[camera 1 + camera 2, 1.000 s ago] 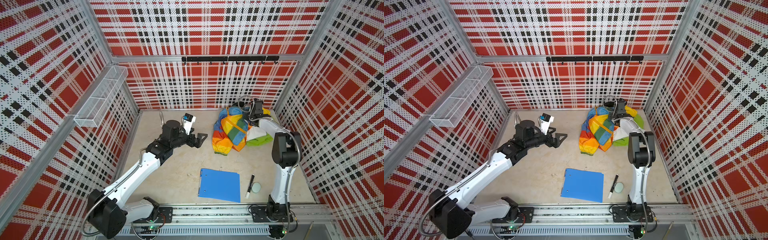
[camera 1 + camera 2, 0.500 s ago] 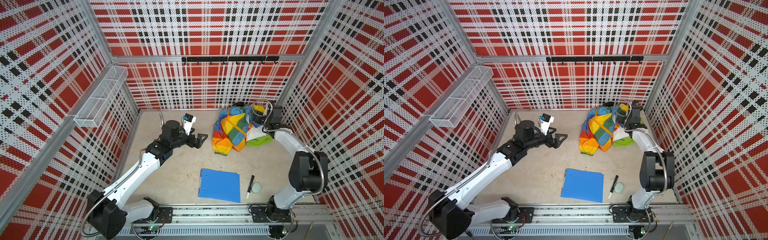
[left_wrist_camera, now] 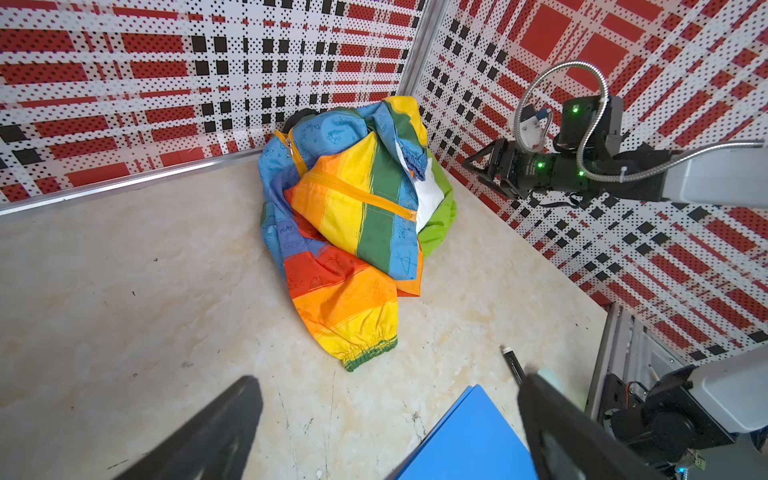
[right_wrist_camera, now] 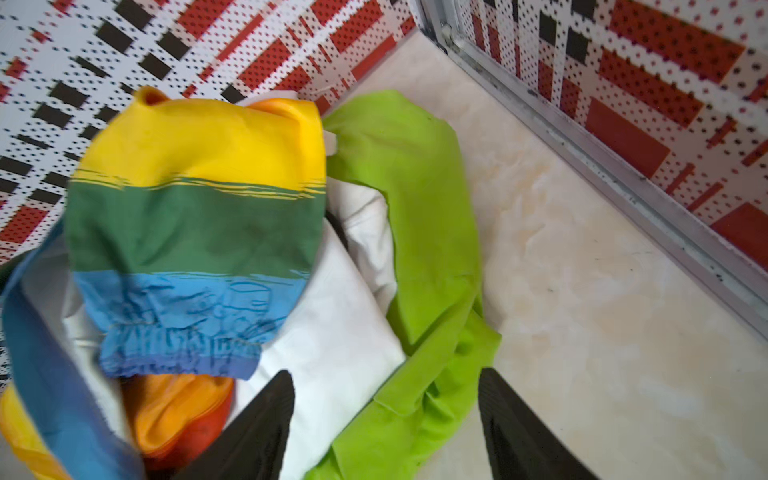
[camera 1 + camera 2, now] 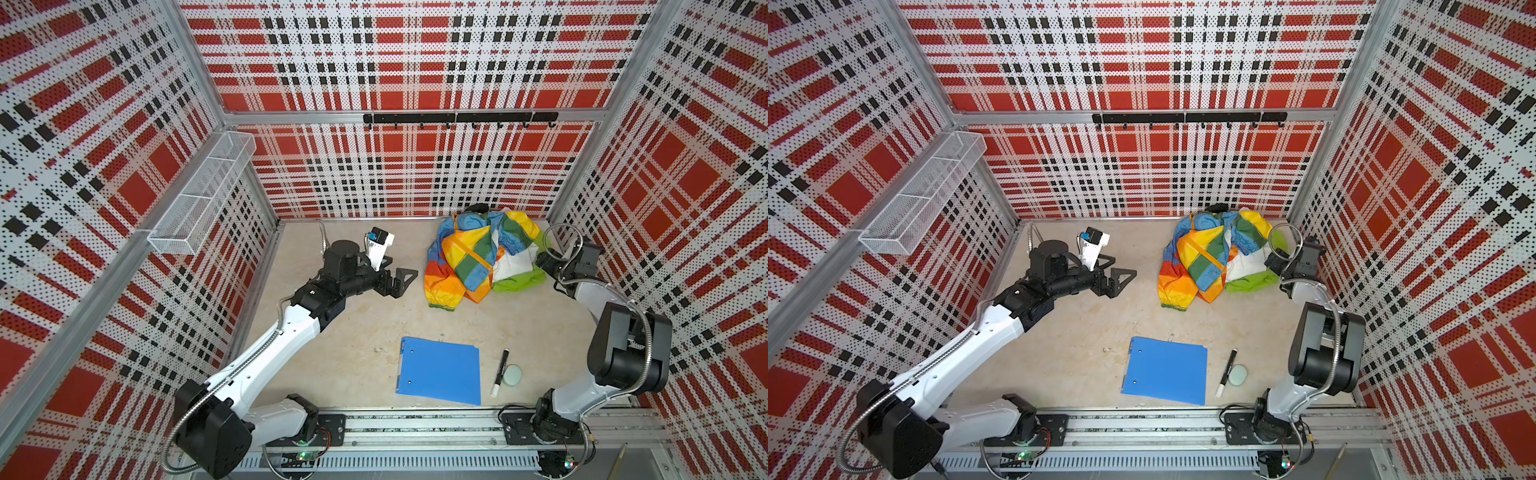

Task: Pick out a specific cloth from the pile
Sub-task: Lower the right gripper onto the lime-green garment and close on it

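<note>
In both top views the pile point(image 5: 473, 253) was seen heaped in the far right corner of the floor point(image 5: 374, 324), the rainbow-patchwork garment point(image 5: 1204, 253) lying uppermost. The lime green cloth point(image 5: 519, 281) was found at the pile's near right edge, partly covered by a white cloth point(image 5: 514, 262). The right gripper point(image 5: 541, 261) was held just beside that edge; its jaws could not be judged from there. The left gripper point(image 5: 1121, 277) was held well apart from the pile, to its left, with jaws spread and nothing between them. A blue folder point(image 5: 439, 370) and a marker point(image 5: 500, 372) were laid nearer the front.

In the left wrist view the lime green cloth point(image 3: 438, 216) was shown tucked behind the rainbow-patchwork garment, and the left gripper's fingers point(image 3: 216, 432) were seen wide apart, nothing gripped.

In the right wrist view the right gripper point(image 4: 385, 374) was seen with its fingers point(image 4: 266, 424) apart and nothing clamped. The lime green cloth point(image 4: 428, 232) was spread on the floor beside the white cloth, its folds seen between the fingers.
</note>
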You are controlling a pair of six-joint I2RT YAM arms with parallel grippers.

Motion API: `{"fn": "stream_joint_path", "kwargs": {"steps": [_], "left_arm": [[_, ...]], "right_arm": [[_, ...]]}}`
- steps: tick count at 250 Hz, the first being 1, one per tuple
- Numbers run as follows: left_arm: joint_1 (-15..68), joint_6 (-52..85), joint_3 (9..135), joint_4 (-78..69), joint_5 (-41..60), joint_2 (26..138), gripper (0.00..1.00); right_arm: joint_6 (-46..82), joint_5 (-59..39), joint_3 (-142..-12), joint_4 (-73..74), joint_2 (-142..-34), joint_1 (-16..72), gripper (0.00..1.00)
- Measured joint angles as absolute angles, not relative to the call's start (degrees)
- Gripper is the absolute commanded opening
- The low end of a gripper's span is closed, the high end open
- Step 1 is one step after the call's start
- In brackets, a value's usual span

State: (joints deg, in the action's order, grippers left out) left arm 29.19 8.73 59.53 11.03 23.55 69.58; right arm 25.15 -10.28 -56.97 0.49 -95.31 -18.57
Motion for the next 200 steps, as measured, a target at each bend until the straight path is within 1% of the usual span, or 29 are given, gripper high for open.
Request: {"fn": "stream_joint_path", "kwargs": {"steps": [45,72,105,121,153,176,200], "left_arm": [[29.2,8.8,59.5,11.0,23.6,69.1,0.99],[29.2,8.7,59.5,10.9,23.7,68.7,0.99],[29.2,8.8,59.5,10.8,23.7,68.7,0.99],[29.2,8.8,59.5,10.8,23.7,68.7,0.99],[29.2,8.8,59.5,10.8,23.7,68.6,0.99],[29.2,8.8,59.5,10.8,23.7,68.6,0.99],[29.2,8.8,59.5,10.8,23.7,68.6,0.99]], "right_arm": [[25.6,-12.5,-57.2,1.7,-100.6,-19.4,0.68],[26.2,-13.9,-58.0,2.1,-103.6,-19.4,0.66],[26.6,-14.9,-59.8,2.3,-106.6,-19.4,0.6],[27.3,-14.9,-60.4,2.5,-107.3,-19.4,0.56],[29.2,-14.8,-60.3,3.7,-107.3,-20.0,0.54],[30.0,-14.8,-60.3,4.6,-107.3,-20.5,0.49],[30.5,-14.8,-60.3,5.3,-107.6,-20.7,0.48]]}}
